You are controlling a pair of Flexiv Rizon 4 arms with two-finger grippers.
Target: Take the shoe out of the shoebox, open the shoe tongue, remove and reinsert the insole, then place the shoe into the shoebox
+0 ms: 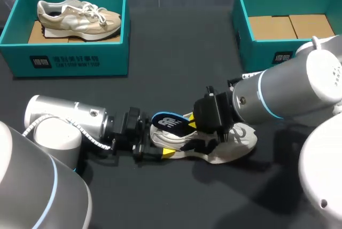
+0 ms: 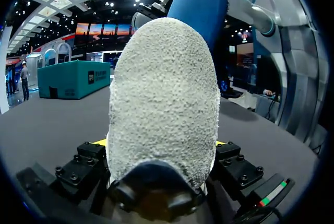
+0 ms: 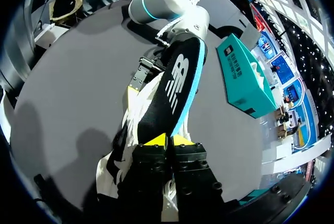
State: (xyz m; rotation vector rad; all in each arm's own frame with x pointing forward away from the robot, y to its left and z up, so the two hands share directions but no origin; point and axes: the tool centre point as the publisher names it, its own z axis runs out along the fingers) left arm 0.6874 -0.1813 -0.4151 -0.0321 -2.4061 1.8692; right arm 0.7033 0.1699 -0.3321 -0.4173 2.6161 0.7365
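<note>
— While the left shoebox [image 1: 75, 61] and the right shoebox [image 1: 256, 53] stand at the far side of the table [image 1: 176, 42], where does the shoe [image 1: 227, 146] lie?
— Nearer the front, well apart from both boxes.
— And the fingers?
— The left gripper [image 2: 159, 145] clamps the shoe's grey heel from both sides. The right gripper [image 3: 168, 140] has its yellow tips pinched on the side edge of the dark insole [image 3: 175, 88], which sticks up out of the shoe.
— Anything else?
— A second shoe [image 1: 77, 18] lies in the left shoebox.
</note>
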